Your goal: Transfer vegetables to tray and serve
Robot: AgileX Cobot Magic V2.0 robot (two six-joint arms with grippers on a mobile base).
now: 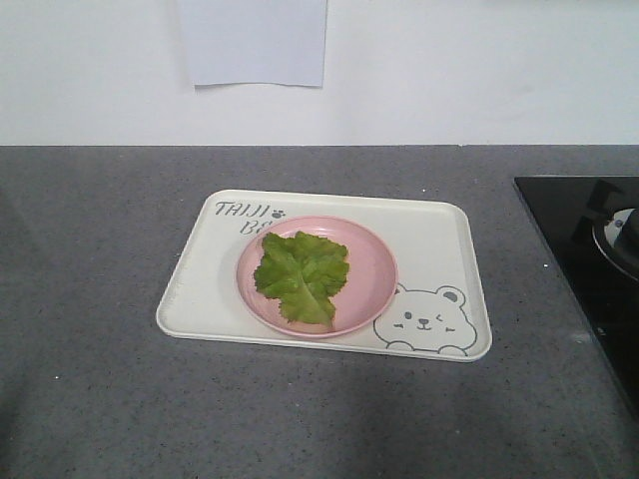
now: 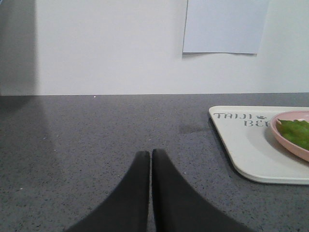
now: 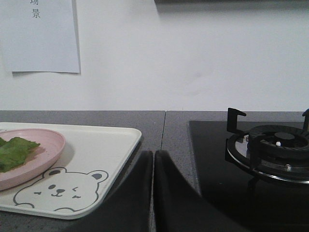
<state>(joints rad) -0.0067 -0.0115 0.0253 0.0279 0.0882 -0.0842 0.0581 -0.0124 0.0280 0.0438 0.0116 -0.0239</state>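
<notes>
The green lettuce leaf, the vegetables (image 1: 301, 276), lies on a round pink plate (image 1: 371, 269) that stands on the cream tray (image 1: 202, 289) with the bear drawing, mid-counter. Both wrist views catch the leaf (image 2: 295, 133) (image 3: 14, 152) and the tray (image 2: 244, 145) (image 3: 104, 142) at their edges. My left gripper (image 2: 150, 153) is shut with nothing in it, low over bare counter to the left of the tray. Also shut and holding nothing, my right gripper (image 3: 153, 153) hovers just right of the tray's near corner. Neither gripper appears in the front view.
A black glass hob (image 1: 584, 259) with a gas burner (image 3: 273, 150) and its pan supports lies to the right of the tray. The grey counter (image 1: 90, 299) runs back to a white wall holding a sheet of paper (image 1: 255, 42).
</notes>
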